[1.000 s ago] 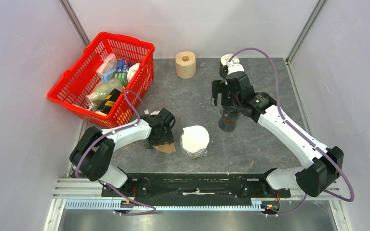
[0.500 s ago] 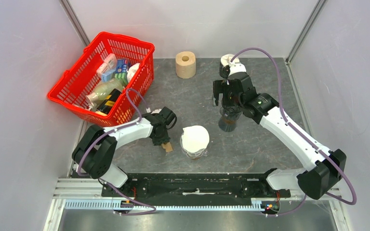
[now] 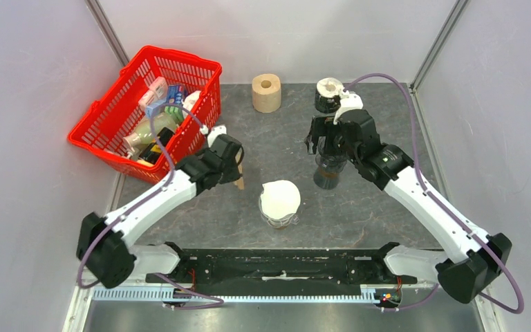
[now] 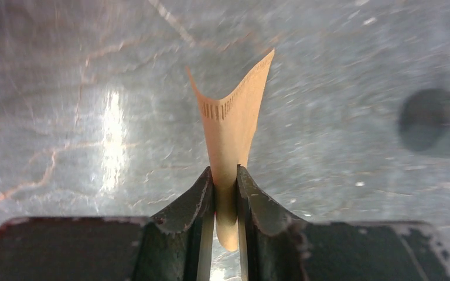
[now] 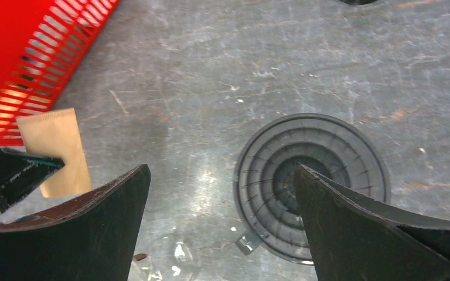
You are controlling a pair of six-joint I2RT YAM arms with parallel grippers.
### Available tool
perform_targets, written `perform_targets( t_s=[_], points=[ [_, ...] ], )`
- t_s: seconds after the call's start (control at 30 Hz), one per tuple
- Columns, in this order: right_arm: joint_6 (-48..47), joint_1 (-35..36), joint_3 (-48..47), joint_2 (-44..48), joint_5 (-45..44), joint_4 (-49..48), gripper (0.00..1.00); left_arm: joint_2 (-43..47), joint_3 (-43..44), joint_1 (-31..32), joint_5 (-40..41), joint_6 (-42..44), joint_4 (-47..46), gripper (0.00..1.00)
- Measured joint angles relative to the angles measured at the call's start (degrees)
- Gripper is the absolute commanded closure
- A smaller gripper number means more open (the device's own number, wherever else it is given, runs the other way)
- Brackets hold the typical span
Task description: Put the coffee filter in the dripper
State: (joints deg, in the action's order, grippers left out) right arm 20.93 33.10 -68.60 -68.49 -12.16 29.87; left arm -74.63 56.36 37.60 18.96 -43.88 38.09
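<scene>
The brown paper coffee filter point(image 4: 234, 111) stands pinched upright between the jaws of my left gripper point(image 4: 225, 175), its flared upper edge free. From above, the filter point(image 3: 238, 181) hangs off the table near the red basket, below my left gripper point(image 3: 235, 169). The dripper point(image 5: 310, 181) is a dark ribbed funnel with a small handle, standing on the table. My right gripper point(image 5: 221, 170) hovers open over it, one finger above its middle. In the top view the dripper point(image 3: 328, 176) sits under my right gripper point(image 3: 326, 146).
A white-topped glass vessel point(image 3: 280, 200) stands between the arms. The red basket point(image 3: 145, 76), full of groceries, is at the back left. A brown paper roll point(image 3: 266, 92) and a black-and-white jar point(image 3: 328, 93) stand near the back edge.
My left gripper has shut on the filter that lay on the table and lifted it up and back toward the basket. The right arm has shifted slightly, still open over the dripper.
</scene>
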Motion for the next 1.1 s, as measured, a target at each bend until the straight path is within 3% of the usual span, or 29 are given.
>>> perform_targets(
  t_s=[0.2, 0.4, 0.6, 0.73, 0.83, 1.1],
  points=[
    [1.20, -0.11, 1.79, 3.30, 8.81, -5.11, 0.01, 9.77, 2.08, 0.00, -4.28, 7.06, -7.67, 0.75],
    [1.57, -0.24, 1.77, 4.50, 22.60, -9.29, 0.01, 14.67, 2.27, 0.02, -18.56, 16.33, -20.46, 0.73],
    [1.60, -0.22, 1.79, 6.99, 34.93, -14.53, 0.01, 12.98, 6.21, 0.02, -35.50, 21.92, -28.04, 0.73],
    [2.03, -0.22, 1.77, 7.65, 39.52, -17.59, 0.01, 11.21, 6.88, 0.02, -42.51, 22.88, -30.99, 0.73],
    [2.51, -0.22, 1.77, 7.56, 41.20, -18.86, 0.01, 10.16, 6.88, 0.02, -45.62, 22.95, -31.65, 0.73],
    [4.83, -0.22, 1.70, 5.90, 44.48, -21.38, 0.12, 8.59, 7.04, 0.02, -49.13, 22.95, -32.68, 0.73]
  ],
)
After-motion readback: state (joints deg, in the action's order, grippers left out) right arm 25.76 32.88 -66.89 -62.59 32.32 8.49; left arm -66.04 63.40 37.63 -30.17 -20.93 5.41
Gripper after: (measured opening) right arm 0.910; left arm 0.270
